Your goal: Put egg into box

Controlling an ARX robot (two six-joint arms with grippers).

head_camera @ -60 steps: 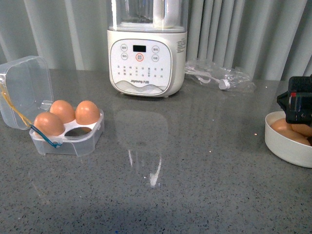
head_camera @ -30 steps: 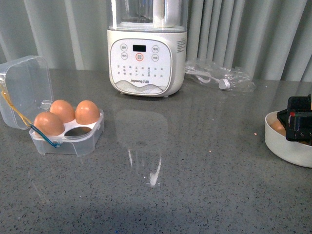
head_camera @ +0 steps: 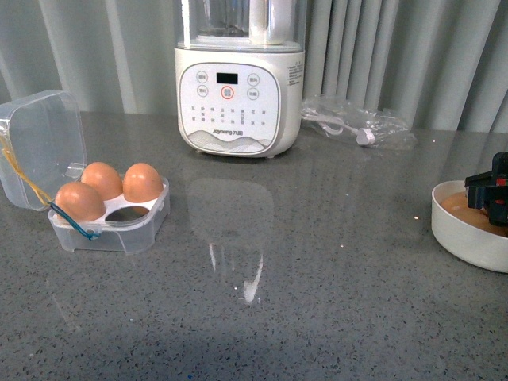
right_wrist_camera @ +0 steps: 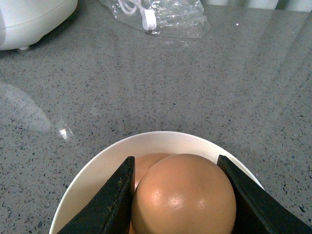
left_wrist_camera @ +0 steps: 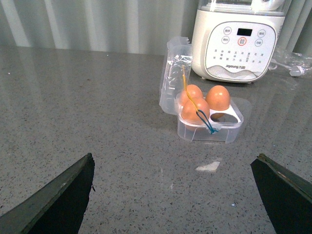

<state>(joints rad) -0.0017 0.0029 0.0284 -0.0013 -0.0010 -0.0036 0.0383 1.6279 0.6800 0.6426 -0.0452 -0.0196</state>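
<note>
Right wrist view has the right pincer (right_wrist_camera: 175, 163) down in the bowl (right_wrist_camera: 87, 180), its two dark jaws pressed against opposite sides of the egg (right_wrist_camera: 185, 204), so it reads as pinching that egg, which has not yet left the bowl. A second egg (right_wrist_camera: 148, 163) lies touching it on the far side. In the front view the bowl (head_camera: 464, 242) sits at the right edge of the counter (head_camera: 317, 278), and the box (head_camera: 111, 226) sits well apart at the near left, with its lid (head_camera: 40, 147) thrown back. The main risk I see is the grip itself. The shell is smooth and rounded and the jaws hold it low on its curve, so a light squeeze could let it slide out during the lift, while a hard one could crack it. Lifting may also drag the neighbour up the bowl wall or roll it. The long carry leftward across bare counter gives a loose egg a hard surface to fall on. At the box, three cups are filled and only the near right cup (head_camera: 131, 213) is free. A jaw coming down wide could knock the egg (head_camera: 143, 182) just behind that cup or push the light box aside. The blue cord (head_camera: 75, 222) on the box's near left corner looks clear of that cup. Left pincer (left_wrist_camera: 170, 195) hangs spread and empty above the counter, near the box, and could get in the way if it is not kept back.
</note>
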